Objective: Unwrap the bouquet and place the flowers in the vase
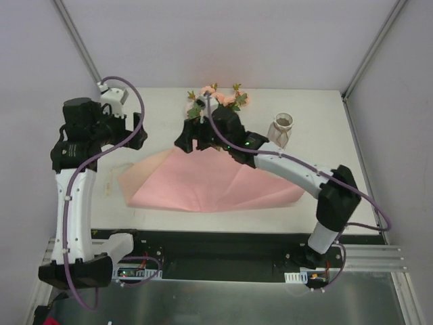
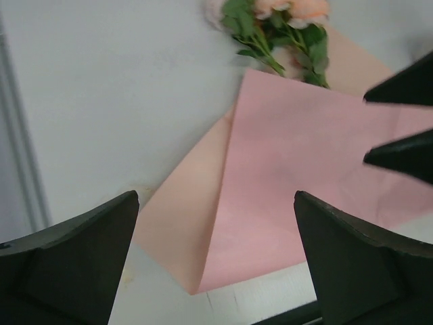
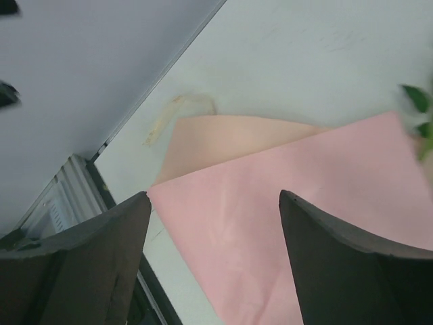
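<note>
1. The right gripper [image 3: 214,200] stands spread, with nothing between its fingers; under it the pink paper sheet [image 3: 318,203] lies flat.
2. The left gripper [image 2: 215,198] is spread wide and empty, near the sheet's left side.
3. Only the top view shows the vase [image 1: 282,128], upright just right of the right gripper.
4. The flowers [image 1: 218,100] lie at the sheet's far edge, just beyond the right gripper.

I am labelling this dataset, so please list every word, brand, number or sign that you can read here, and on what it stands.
None can be read.
The pink paper, the vase and the flowers show no print.
The small boards at the arm bases may bear markings, but they are too small to tell.
</note>
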Tool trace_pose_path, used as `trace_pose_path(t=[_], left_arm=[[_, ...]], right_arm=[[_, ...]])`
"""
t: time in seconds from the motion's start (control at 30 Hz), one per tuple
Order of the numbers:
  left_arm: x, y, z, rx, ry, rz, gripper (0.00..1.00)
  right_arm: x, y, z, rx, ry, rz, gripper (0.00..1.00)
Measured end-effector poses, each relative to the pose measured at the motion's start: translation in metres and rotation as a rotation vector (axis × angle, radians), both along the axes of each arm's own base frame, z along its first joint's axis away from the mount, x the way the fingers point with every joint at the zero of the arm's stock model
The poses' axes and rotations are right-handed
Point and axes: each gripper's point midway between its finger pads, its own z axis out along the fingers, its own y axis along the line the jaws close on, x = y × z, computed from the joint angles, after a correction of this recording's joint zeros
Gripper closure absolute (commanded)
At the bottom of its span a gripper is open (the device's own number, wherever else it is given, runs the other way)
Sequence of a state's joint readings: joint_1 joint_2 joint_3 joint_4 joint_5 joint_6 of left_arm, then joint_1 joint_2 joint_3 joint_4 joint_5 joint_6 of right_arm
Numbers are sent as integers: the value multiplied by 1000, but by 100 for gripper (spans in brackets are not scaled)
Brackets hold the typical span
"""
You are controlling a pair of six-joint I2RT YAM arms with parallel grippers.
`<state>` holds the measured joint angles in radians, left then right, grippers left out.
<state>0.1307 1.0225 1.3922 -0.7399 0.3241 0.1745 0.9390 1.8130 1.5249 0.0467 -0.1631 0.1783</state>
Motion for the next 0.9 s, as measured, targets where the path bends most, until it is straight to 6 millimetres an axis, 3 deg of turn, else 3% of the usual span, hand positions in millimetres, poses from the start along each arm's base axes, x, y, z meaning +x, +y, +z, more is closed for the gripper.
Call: trace_pose_path(t=[0.07,0.17,0.3,0.37,0.43,0.6,0.7,0.9], left_arm=[[8,-27,-15,-16,57,-139,1],[24,-67,-57,-23,195,-324,1],[47,-97,-134,-69,439,-454,1],[57,-103,-171,-102,552,-484,4],[62,-106,-193,-127,621,-503,6],[84,-114,-215,-161,669,-544,16],[93,-116,-225,-170,688,-546,19],[92,-114,-257,-177,780,-519,28]], right_arm=[[15,-36,22,18,-40,-81,22],[32,-89,46,27,-104,-196,24],[28,-129,44,-17,-140,-267,27],[21,-139,31,-54,-136,-274,28],[15,-146,16,-90,-123,-278,29],[5,-163,-21,-174,-82,-293,30],[1,-169,-26,-186,-77,-297,31],[-1,-172,-11,-158,-107,-303,32]])
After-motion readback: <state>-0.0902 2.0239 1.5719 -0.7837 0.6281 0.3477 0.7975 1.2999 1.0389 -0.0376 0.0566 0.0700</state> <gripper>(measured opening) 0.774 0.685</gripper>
